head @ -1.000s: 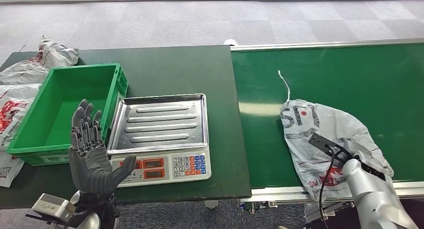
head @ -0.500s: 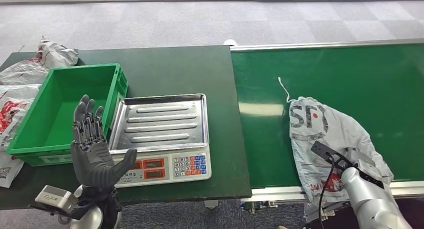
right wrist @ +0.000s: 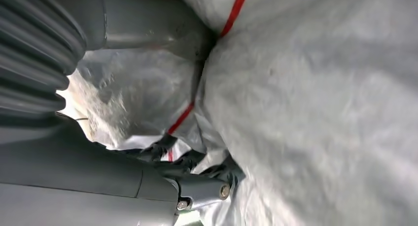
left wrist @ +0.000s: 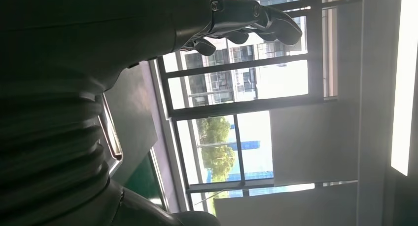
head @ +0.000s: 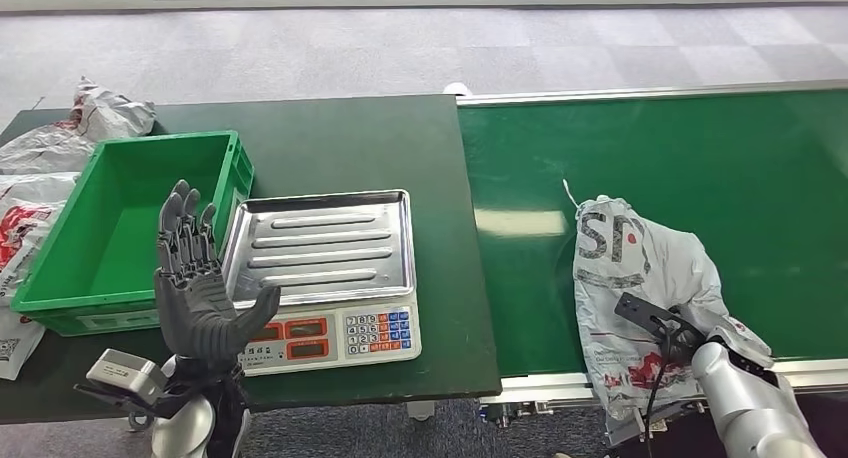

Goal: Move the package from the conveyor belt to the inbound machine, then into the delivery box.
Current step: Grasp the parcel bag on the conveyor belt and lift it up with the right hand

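Gripping package (head: 630, 278), right hand (right wrist: 148, 181) has dragged it nearer belt (head: 760, 168) edge

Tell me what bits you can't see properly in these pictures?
- Right hand: head view, fingers hidden by the package.
- Package's far side: right wrist view, cut off by the edge.
- Scale display: head view, too small to read, partly behind the left hand.

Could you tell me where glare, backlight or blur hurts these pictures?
Head view: even light, a pale glare patch on the green conveyor belt. Left wrist view: bright windows leave the dark left hand in silhouette. Right wrist view: the grey plastic package with red print is so close that it looks soft.
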